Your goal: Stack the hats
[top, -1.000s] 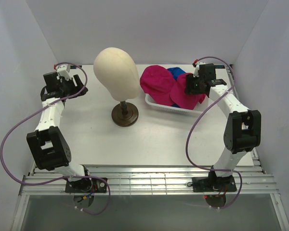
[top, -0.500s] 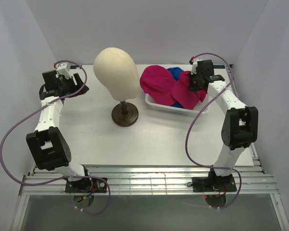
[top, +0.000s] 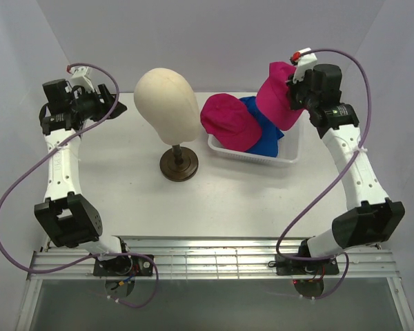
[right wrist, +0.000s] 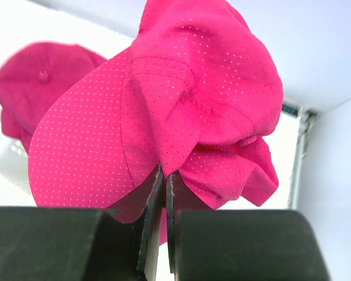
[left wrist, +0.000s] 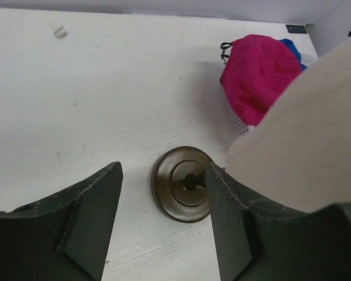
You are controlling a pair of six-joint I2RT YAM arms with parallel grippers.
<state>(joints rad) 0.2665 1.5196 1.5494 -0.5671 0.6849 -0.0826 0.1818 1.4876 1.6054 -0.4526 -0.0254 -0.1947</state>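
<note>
Pink hat [top: 274, 96] aloft, fabric pinch seen wrist-side

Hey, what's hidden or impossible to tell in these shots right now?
- Top view: blue hat fabric shows as one patch partly under the resting pink hat in the basket. How many blue hats there are is unclear.
- Right wrist view: the lifted pink hat, pinched in the right gripper, fills the frame and hides the basket.
- Left wrist view: the mannequin head blocks most of the basket.
</note>
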